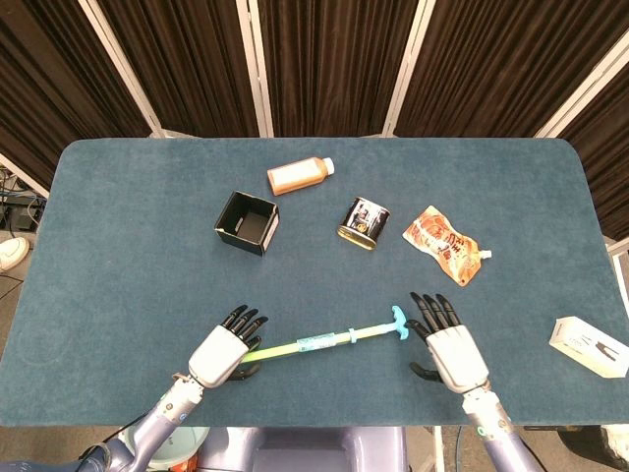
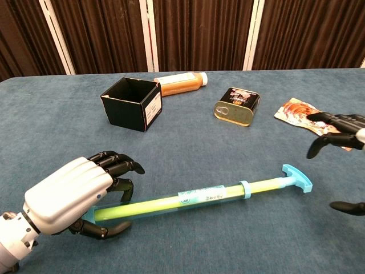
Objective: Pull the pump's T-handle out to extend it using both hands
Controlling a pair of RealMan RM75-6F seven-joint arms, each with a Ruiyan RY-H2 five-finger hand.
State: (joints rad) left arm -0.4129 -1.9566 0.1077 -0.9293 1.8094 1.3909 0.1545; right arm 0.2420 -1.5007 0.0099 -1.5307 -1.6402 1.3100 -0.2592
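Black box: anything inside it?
The black box stands open-topped; the head view shows only a dark interior with nothing visible in it. In the chest view its near wall hides the bottom.

Teal felt counter (image 1: 118,236), rounded corners. Behind it: dark brown curtains (image 1: 324,64) split by pale angled frame strips (image 1: 257,69). Even lighting.

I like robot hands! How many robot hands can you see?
2. The left hand grips the pump at its left end. The right hand, fingers spread, is just right of the T-handle, holding nothing. None seem hidden.
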